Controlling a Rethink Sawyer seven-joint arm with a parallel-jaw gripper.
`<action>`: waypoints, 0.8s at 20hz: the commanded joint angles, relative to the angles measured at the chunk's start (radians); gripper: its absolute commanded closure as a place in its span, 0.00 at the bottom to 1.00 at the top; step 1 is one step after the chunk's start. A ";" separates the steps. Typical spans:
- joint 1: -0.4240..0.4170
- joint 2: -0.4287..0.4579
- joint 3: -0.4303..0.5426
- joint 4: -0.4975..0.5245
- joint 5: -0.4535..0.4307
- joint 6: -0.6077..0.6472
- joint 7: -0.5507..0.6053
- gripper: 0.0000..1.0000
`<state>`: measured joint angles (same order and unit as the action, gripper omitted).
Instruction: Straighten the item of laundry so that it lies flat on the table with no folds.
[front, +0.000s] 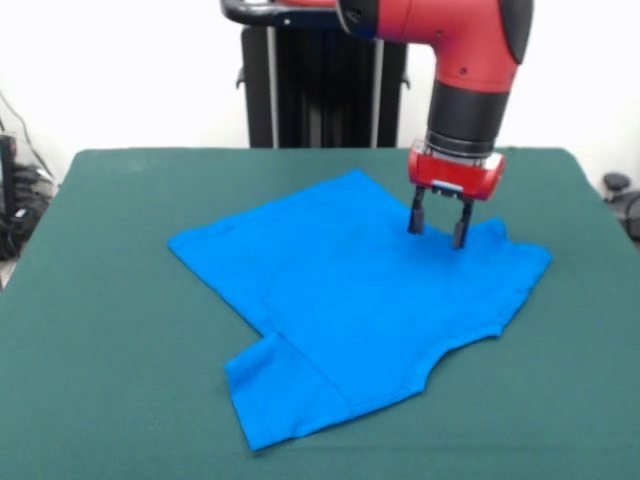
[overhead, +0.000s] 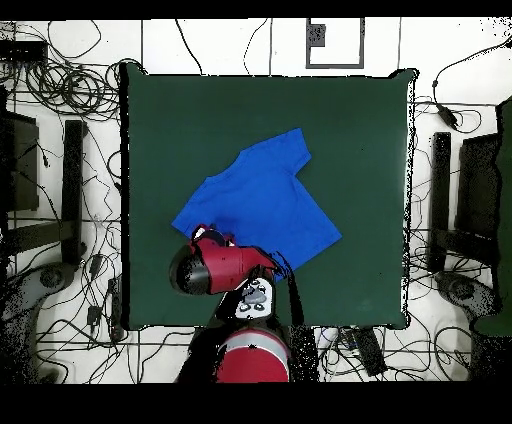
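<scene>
The bright blue T-shirt lies spread on the dark green table, angled, with one sleeve sticking out flat at the front left and the collar edge toward the front right. It also shows in the overhead view. My gripper hangs from the red arm, fingers apart and pointing down, just above the shirt's far right part near its edge. It holds nothing. In the overhead view the arm covers the gripper and the shirt's near edge.
The black pedestal stands behind the table's far edge. Cables and stands lie on the floor around the table. Bare green top surrounds the shirt on all sides.
</scene>
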<state>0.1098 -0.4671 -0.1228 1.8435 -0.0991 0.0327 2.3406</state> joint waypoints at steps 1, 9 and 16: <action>0.030 0.034 0.038 0.043 0.063 -0.044 0.180 0.00; 0.076 0.157 0.021 -0.039 0.120 -0.107 0.203 0.00; 0.130 0.301 -0.030 -0.144 0.203 -0.180 0.182 0.00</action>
<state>0.1985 -0.3896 -0.1972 1.8379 -0.0068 -0.0485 2.3406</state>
